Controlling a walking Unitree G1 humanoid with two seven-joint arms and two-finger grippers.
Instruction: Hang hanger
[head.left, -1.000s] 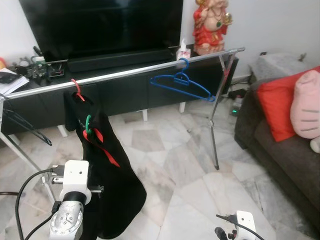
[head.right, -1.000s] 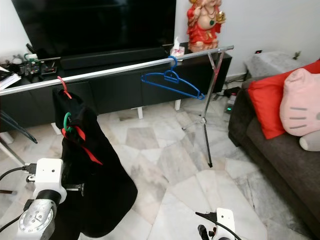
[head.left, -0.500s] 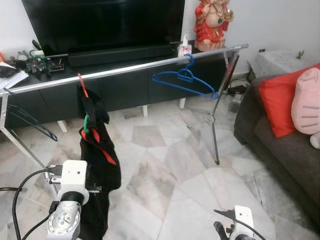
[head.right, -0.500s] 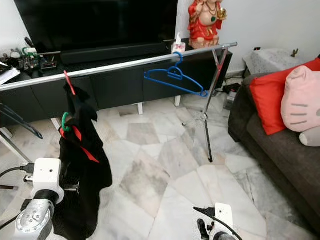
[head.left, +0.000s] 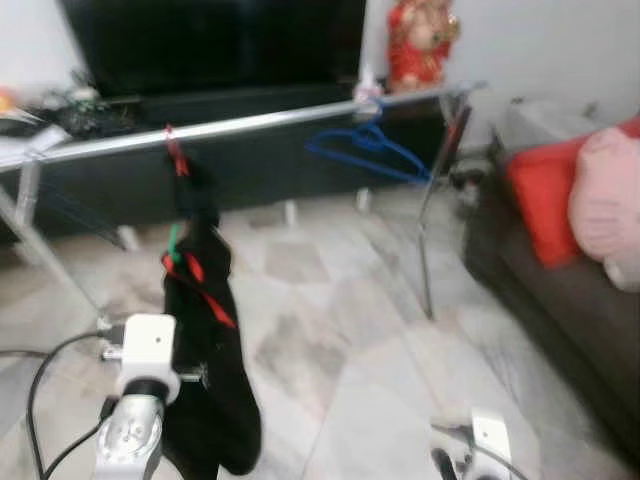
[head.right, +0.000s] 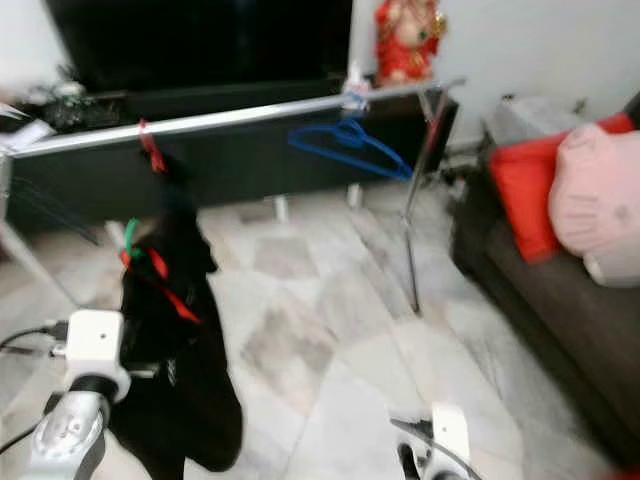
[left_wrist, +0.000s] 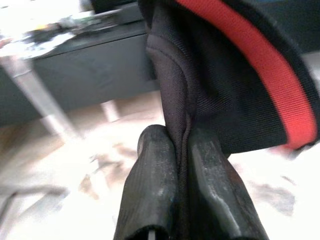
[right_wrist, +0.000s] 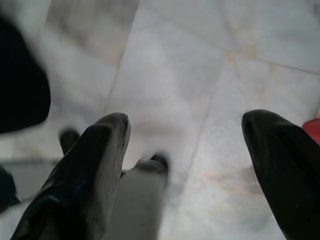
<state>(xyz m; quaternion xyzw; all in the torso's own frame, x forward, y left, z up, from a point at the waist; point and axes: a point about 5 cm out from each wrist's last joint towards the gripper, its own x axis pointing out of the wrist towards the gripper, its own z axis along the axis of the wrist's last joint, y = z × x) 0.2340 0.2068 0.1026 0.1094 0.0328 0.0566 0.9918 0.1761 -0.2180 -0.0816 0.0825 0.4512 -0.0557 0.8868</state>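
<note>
A black garment (head.left: 205, 350) hangs from a red hanger (head.left: 176, 150) hooked on the silver rail (head.left: 270, 120) of a clothes rack. A green hanger hook (head.left: 175, 243) shows against the cloth lower down. My left gripper (left_wrist: 181, 147) is shut on a fold of another black garment (left_wrist: 210, 75) with a red stripe, low at the left. A blue hanger (head.left: 372, 150) hangs empty further right on the rail. My right gripper (right_wrist: 185, 145) is open over the marble floor, low at the right. The eye views are blurred.
A black TV cabinet (head.left: 250, 165) with a large TV stands behind the rack, with a red figurine (head.left: 418, 45) at its right end. A dark sofa (head.left: 560, 290) with red and pink cushions lies to the right. The rack's leg (head.left: 435, 215) stands mid-floor.
The whole picture has shifted and blurred, so the camera has moved. The garment hangs under the rail, still held by my left gripper.
</note>
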